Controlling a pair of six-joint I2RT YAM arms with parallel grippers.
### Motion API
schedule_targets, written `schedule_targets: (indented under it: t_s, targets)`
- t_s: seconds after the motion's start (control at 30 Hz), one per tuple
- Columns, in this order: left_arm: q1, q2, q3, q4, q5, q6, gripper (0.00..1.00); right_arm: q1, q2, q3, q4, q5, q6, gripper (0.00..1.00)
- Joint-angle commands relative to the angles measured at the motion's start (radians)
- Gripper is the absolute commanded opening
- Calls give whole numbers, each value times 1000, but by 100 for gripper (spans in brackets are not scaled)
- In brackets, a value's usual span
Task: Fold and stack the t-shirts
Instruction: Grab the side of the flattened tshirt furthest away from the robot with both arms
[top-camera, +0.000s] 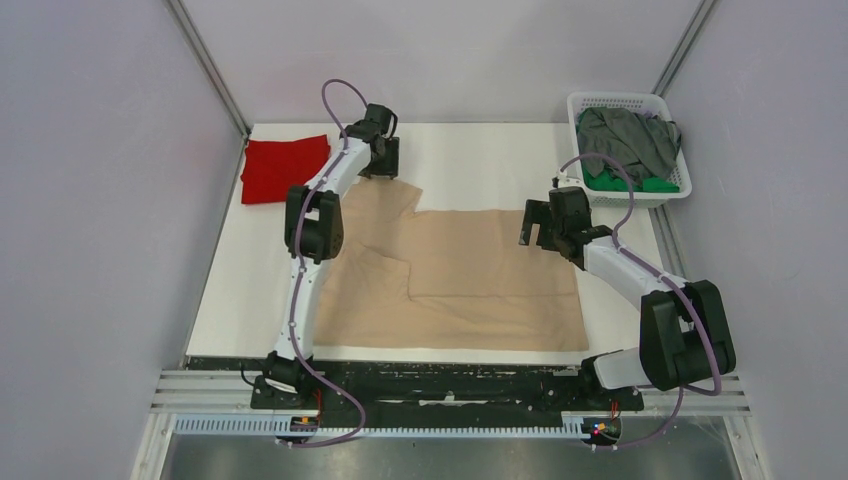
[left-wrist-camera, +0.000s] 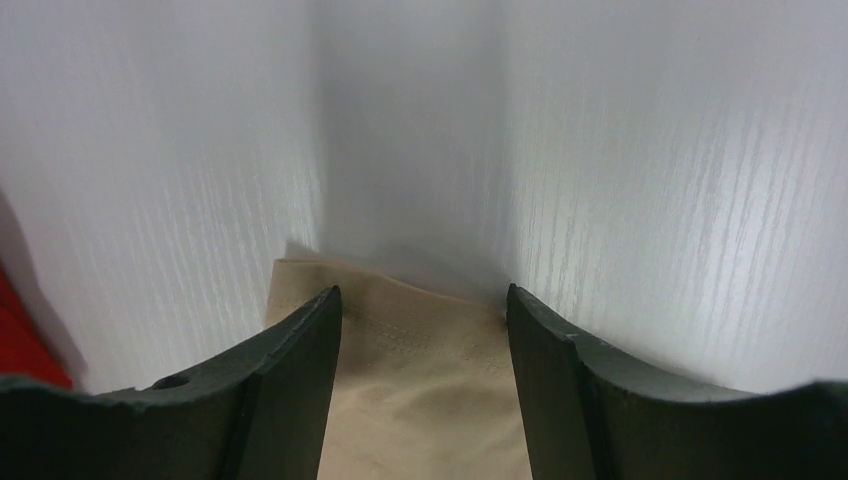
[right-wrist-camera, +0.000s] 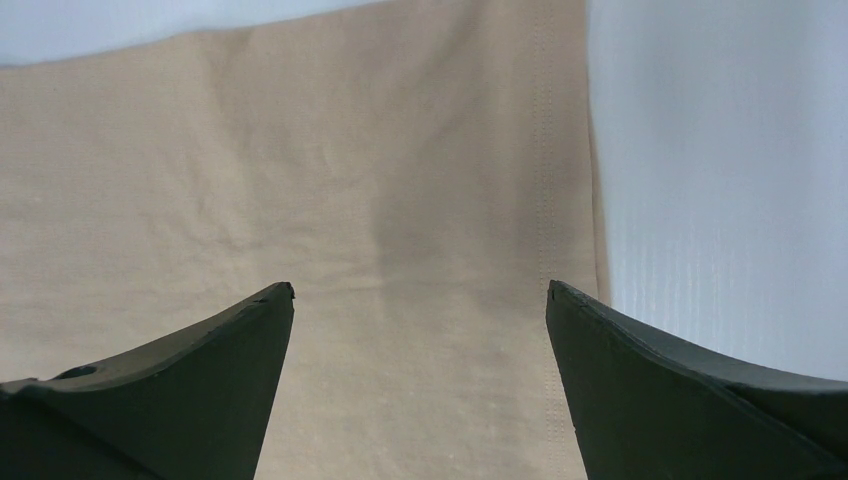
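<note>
One arm, the left, stretches forward, pincer straddling beige t-shirt's corner.

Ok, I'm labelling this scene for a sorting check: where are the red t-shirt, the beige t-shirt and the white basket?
red t-shirt (top-camera: 283, 168): top view, middle of the folded cloth.
beige t-shirt (top-camera: 490, 275): top view, middle of its body.
basket (top-camera: 618, 98): top view, far rim.
</note>
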Motion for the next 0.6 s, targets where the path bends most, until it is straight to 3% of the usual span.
schedule_targets:
  t_s: [0.0,0.27,0.57]
  targets:
    - [-2,-54,-67,-92,35,9,67,-7,-21,10,27,-8,-13,99]
    - [-1,-47,-52,-92,-35,-4,55,-8,-35,-6,28,-13,-8,99]
    - [-2,-70,-62,-91,-62,-29,12,-12,-32,21,27,27,-18,99]
